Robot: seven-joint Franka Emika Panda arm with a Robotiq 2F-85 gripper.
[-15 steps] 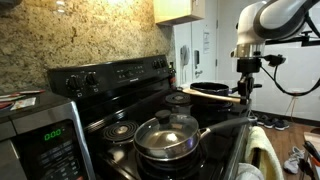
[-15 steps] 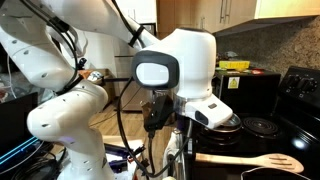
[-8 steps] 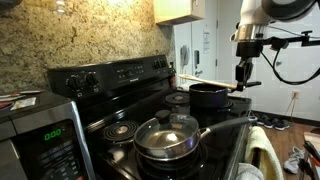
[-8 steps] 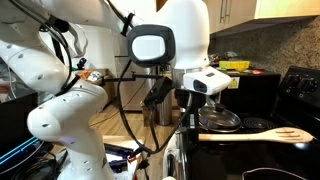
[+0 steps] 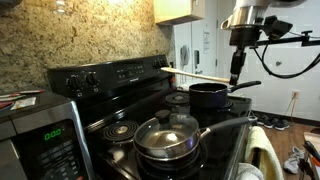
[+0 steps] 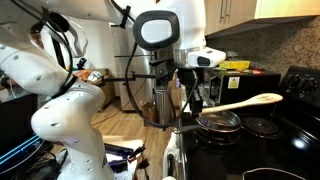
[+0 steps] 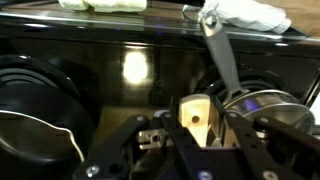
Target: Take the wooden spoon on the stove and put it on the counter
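My gripper is shut on the handle end of the wooden spoon and holds it level in the air, well above the black stove. In an exterior view the spoon sticks out sideways from the gripper, with its slotted head over the stove. In the wrist view the pale handle end sits between the two fingers, with the stove top below.
A black pot stands on a back burner, off to one side of the spoon. A steel pan with a glass lid sits in front. A microwave stands beside the stove. A towel hangs at the stove front.
The gripper has risen with the spoon in it, from beside the black pot to well above the stove. The pot and pan have not moved.
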